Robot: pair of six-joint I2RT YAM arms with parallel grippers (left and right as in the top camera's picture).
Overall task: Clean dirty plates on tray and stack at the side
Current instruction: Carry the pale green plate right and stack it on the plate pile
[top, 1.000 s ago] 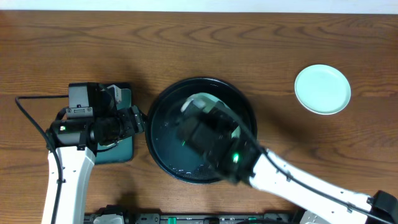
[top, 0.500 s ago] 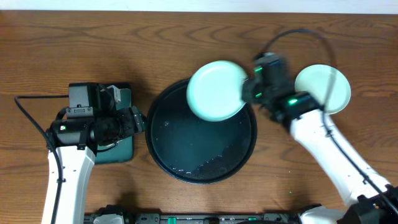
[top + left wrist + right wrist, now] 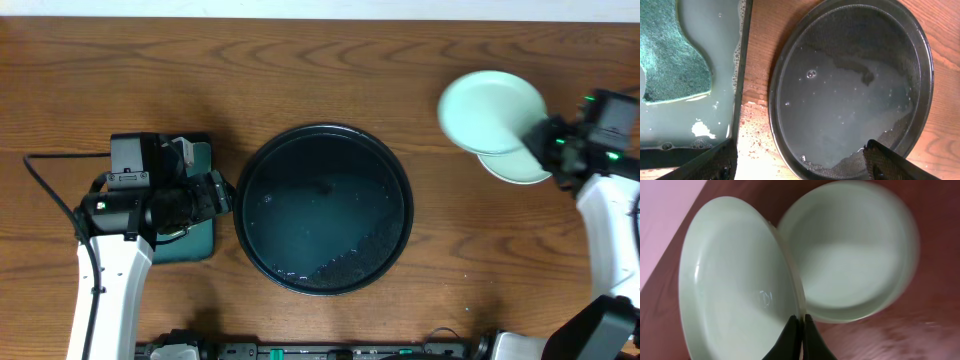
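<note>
Bare tabletop (image 3: 425, 235) between tray (image 3: 409, 210) and held plate (image 3: 492, 112), it overhanging stacked plate (image 3: 520, 172), basin (image 3: 190, 245) just left of tray

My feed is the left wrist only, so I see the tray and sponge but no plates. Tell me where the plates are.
Observer: The right gripper is shut on the rim of a pale green plate, held over the right side of the table.
Operator: Report what is under it.
Observer: A second plate, also pale green, lies flat on the table; the held one overlaps it in the overhead view.
Operator: Check the held plate's face.
Observer: In the right wrist view its face looks smooth and free of residue, and it is tilted against the flat plate.
</note>
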